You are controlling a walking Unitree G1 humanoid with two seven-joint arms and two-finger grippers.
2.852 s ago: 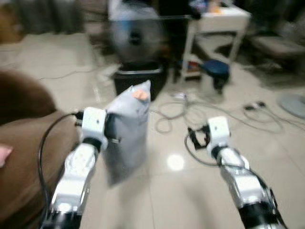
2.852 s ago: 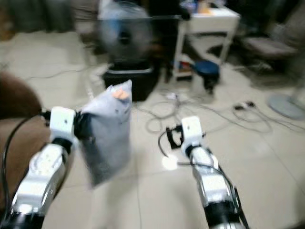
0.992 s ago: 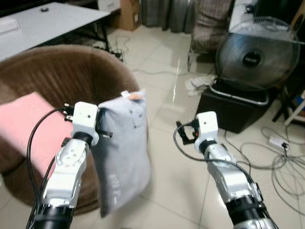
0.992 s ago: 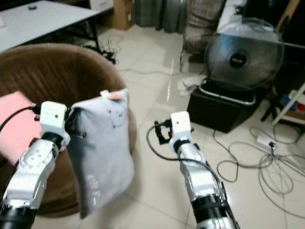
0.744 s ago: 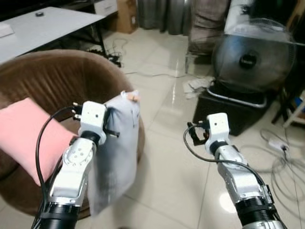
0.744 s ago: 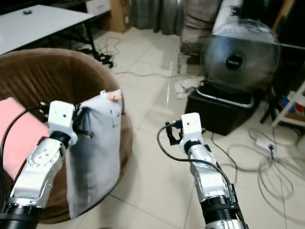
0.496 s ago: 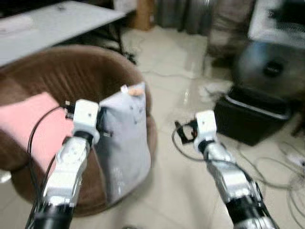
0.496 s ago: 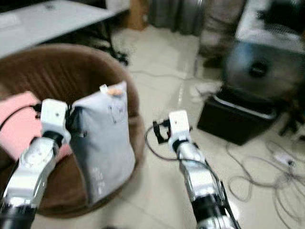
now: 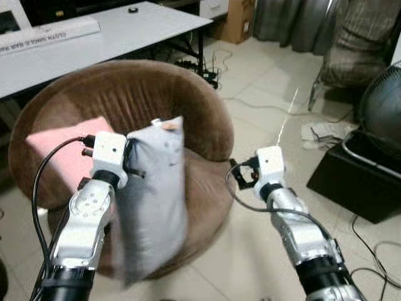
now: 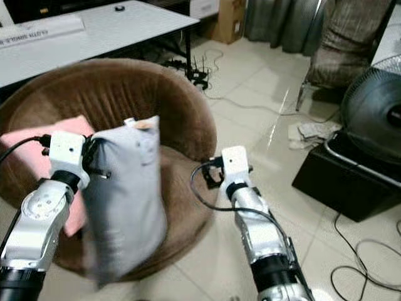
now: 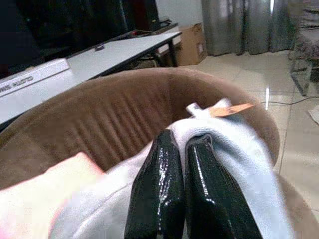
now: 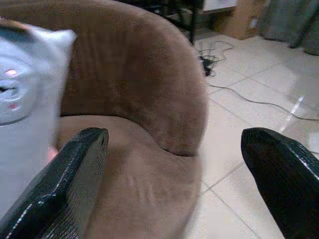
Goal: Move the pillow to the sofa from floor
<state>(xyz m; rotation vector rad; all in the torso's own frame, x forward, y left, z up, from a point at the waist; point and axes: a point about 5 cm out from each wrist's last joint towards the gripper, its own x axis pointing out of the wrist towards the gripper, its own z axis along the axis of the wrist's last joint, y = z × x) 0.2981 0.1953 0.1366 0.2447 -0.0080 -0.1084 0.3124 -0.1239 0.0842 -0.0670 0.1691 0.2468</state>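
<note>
Pillow [image 9: 153,194] already off floor, pinched at top by left gripper [image 11: 182,164], hung over sofa [image 9: 207,125] front edge; right gripper [image 12: 172,164] spread wide, empty; drop onto seat still left

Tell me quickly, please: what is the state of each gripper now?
Left gripper: shut on the grey pillow, which hangs above the brown sofa.
Right gripper: open, holding nothing, in front of the sofa.
</note>
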